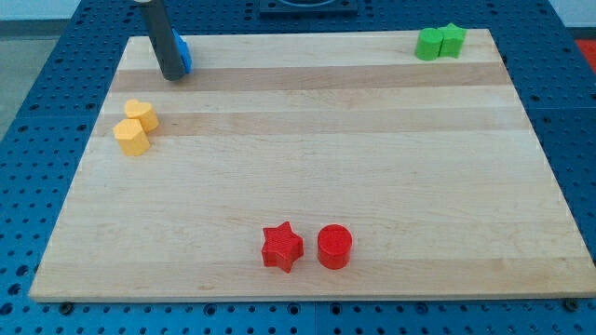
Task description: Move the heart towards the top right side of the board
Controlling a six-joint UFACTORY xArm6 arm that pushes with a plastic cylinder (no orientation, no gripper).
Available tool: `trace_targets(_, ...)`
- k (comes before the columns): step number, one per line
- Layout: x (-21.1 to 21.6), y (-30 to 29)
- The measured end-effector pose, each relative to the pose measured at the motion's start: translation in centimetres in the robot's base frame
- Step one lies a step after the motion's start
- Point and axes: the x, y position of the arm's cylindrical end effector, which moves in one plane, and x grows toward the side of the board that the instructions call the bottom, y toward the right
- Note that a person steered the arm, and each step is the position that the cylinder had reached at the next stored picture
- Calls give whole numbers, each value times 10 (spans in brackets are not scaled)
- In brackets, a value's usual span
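Observation:
The yellow heart [142,113] lies near the board's left edge, touching a second yellow block [131,137], roughly hexagon-shaped, just below it. My tip [173,77] rests on the board near the top left corner, a short way above and to the right of the heart and apart from it. A blue block [183,54] sits right against the rod, mostly hidden behind it; its shape cannot be made out.
Two green blocks [429,44] [453,40] sit touching each other in the board's top right corner. A red star [281,247] and a red cylinder [334,247] stand side by side near the bottom edge. The wooden board [307,149] lies on a blue pegboard.

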Motion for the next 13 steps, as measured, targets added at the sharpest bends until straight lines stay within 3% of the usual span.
trace_targets(2, 12, 0)
trace_targets(5, 58, -98)
trace_targets(6, 81, -98)
trace_targets(8, 106, -69)
trace_targets(13, 62, 56)
